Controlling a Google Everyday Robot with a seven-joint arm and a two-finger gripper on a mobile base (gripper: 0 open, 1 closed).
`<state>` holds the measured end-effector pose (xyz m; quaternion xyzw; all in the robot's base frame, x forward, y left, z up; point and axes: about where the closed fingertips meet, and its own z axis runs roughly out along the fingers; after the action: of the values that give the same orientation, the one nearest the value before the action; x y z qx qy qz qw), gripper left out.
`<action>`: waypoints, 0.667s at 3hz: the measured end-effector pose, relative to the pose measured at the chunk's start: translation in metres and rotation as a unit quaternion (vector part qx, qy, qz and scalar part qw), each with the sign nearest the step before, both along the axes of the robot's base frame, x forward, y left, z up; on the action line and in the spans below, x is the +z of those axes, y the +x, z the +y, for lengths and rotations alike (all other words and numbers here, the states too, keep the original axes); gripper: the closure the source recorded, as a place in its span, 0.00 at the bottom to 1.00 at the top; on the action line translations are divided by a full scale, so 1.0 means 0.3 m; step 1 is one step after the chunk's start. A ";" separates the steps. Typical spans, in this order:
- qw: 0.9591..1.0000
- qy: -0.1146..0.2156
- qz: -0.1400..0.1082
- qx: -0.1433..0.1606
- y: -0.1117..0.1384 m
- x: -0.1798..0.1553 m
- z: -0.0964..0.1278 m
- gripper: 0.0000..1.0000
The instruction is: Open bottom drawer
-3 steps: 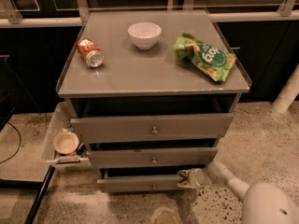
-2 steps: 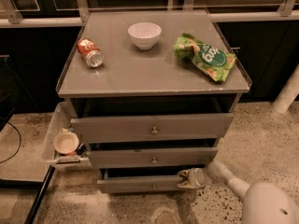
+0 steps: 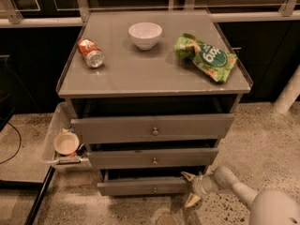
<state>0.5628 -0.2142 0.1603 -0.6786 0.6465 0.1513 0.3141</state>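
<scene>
Low on the cabinet (image 3: 154, 76), the slim grey bottom drawer (image 3: 140, 188) sits ajar, gripper (image 3: 189, 189) spread at its right end.

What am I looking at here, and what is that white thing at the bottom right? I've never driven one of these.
This is a single camera view, looking down on a grey cabinet from the front. The white shape at the lower right is the robot's arm. At its tip is the gripper, a two-fingered claw, low near the floor at the right end of the bottom drawer. Its fingers are spread open; I cannot tell if they touch the drawer front. Above sit the middle drawer and the top drawer. On the cabinet top are a soda can on its side, a white bowl and a green snack bag. A tray on the cabinet's left holds a bowl.
</scene>
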 end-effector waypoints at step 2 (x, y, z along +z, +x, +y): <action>1.000 0.018 -0.003 0.004 -0.110 0.037 -0.020 0.60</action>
<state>0.5298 -0.2204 0.1714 -0.6763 0.6396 0.1618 0.3276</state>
